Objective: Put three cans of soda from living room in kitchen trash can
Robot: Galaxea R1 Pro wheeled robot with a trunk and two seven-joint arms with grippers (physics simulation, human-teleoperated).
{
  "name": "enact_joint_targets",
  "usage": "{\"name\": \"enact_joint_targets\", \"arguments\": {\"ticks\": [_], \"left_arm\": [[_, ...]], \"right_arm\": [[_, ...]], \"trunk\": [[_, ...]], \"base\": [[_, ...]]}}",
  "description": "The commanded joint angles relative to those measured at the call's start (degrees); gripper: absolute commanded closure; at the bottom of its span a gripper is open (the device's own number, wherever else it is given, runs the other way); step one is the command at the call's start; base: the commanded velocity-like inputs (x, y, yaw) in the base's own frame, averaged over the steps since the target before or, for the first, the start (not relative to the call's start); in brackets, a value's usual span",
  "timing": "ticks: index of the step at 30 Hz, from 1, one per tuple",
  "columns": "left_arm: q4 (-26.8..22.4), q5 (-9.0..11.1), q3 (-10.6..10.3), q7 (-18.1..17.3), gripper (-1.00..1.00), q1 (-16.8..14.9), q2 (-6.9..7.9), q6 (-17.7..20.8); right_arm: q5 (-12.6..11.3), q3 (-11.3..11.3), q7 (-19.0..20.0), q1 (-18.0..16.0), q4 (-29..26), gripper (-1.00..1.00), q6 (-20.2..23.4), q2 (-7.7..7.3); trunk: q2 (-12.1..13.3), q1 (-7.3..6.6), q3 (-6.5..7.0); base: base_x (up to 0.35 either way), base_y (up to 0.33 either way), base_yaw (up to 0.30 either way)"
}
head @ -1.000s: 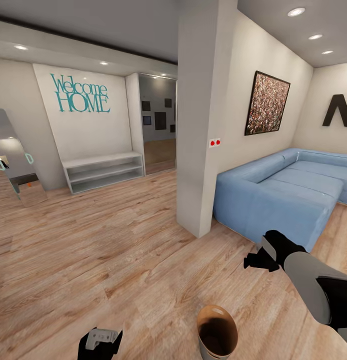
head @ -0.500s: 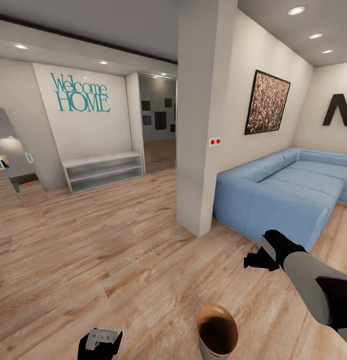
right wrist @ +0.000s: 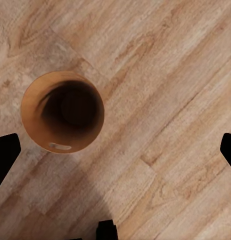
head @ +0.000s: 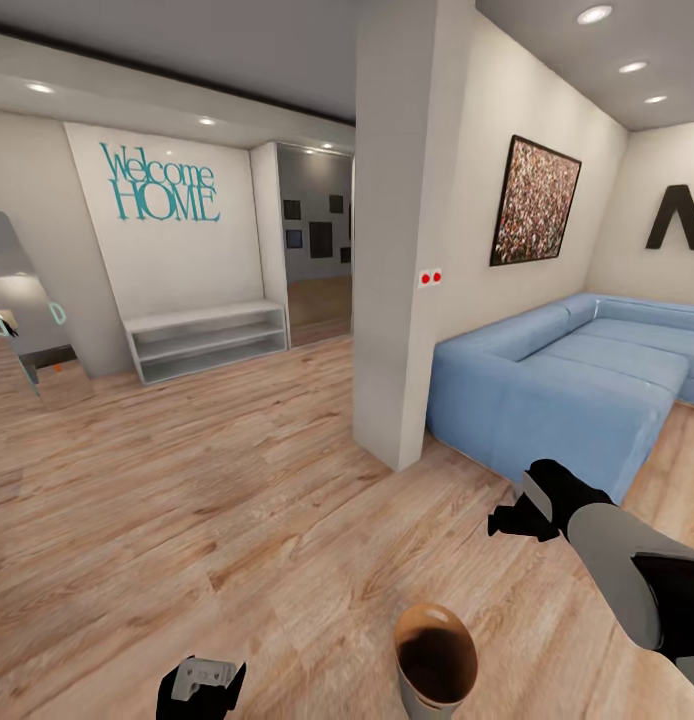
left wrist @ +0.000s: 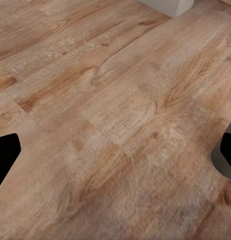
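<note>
Here, in a plank-floored living room, we stand beside a blue corner sofa (head: 567, 385) and a white pillar (head: 402, 240), with a low white shelf unit (head: 207, 342) under teal "Welcome HOME" lettering on the far wall. The trash can (head: 434, 655) sits on the floor right in front of us, coppery inside and apparently empty, though its bottom is dark. Our right gripper (head: 509, 522) hangs above the floor near it, fingers spread wide and holding nothing; the left gripper (head: 202, 680), low at the frame's edge, is likewise wide apart and empty. The soda cans are yet to be found. We judge the search should turn toward the sofa side, driving slowly to avoid knocking the bin.
</note>
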Motion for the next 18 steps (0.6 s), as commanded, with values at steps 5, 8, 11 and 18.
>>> {"name": "enact_joint_targets", "arguments": {"ticks": [5, 8, 11, 18], "left_arm": [[0.00, -0.04, -0.03, -0.06, -1.00, 0.00, 0.03, 0.00], [0.00, -0.06, -0.04, -0.08, -1.00, 0.00, 0.03, 0.13], [0.04, -0.06, -0.02, -0.08, -1.00, 0.00, 0.03, 0.20], [0.07, -0.06, -0.04, -0.08, -1.00, 0.00, 0.04, 0.15]], "right_arm": [[0.00, 0.02, 0.00, 0.06, -0.02, -1.00, -0.02, 0.05], [0.00, -0.03, 0.00, 0.08, -0.02, -1.00, -0.40, 0.06], [0.00, -0.06, 0.02, 0.08, 0.02, -1.00, -1.09, 0.10], [0.00, -0.08, 0.09, 0.08, 0.06, -1.00, -1.84, 0.09]], "trunk": [[-2.02, 1.11, -0.90], [-3.22, 1.76, -1.44], [-4.43, 2.42, -1.98], [-7.23, 3.96, -3.24]], "base": [[0.000, 0.000, 0.000], [0.000, 0.000, 0.000], [0.000, 0.000, 0.000], [0.000, 0.000, 0.000]]}}
